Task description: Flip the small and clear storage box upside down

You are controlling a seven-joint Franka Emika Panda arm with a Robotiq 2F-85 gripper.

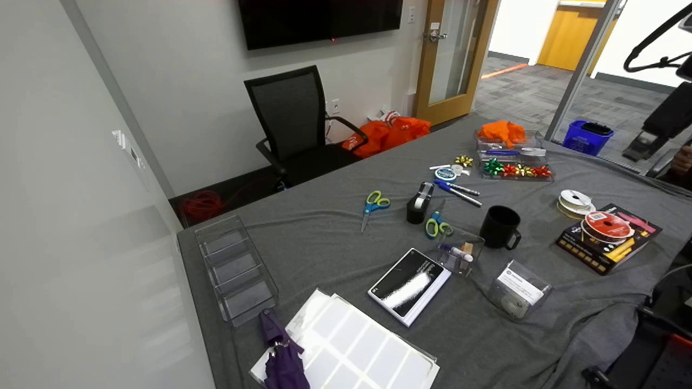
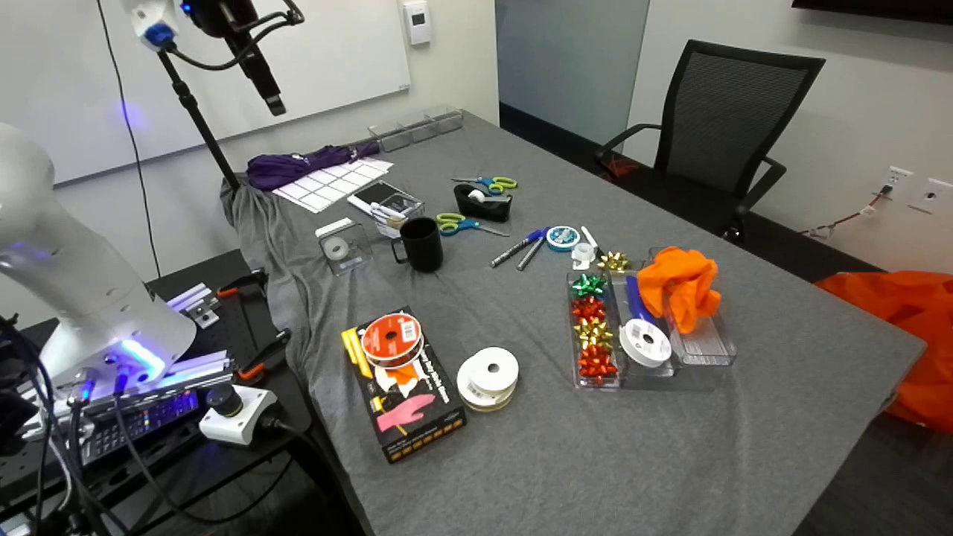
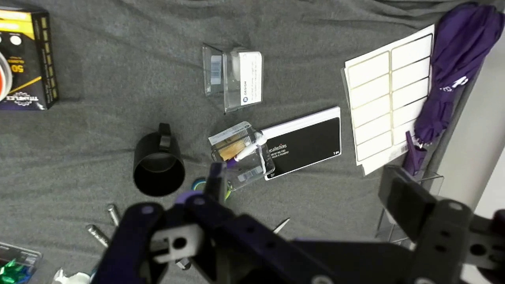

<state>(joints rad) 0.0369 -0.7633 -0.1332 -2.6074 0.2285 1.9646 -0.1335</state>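
Observation:
The small clear storage box (image 1: 520,292) stands on the grey cloth between the black cup and the robot's side of the table. It has a white label on one face. In an exterior view the box (image 2: 344,249) shows a round white roll through its clear wall. The wrist view also shows the box (image 3: 233,79), above the jaws in the picture. I cannot tell which way its opening faces. My gripper (image 3: 307,179) is open and empty, with its fingers wide apart. It hangs high above the table, apart from the box, as an exterior view shows the gripper (image 2: 274,104).
A similar clear box (image 3: 246,173) holds a purple-and-white marker and a brown item. It sits between the black cup (image 3: 158,167) and the black ink pad package (image 3: 307,148). Label sheets (image 1: 357,346), a purple umbrella (image 1: 284,356) and a glove box (image 1: 600,254) lie around.

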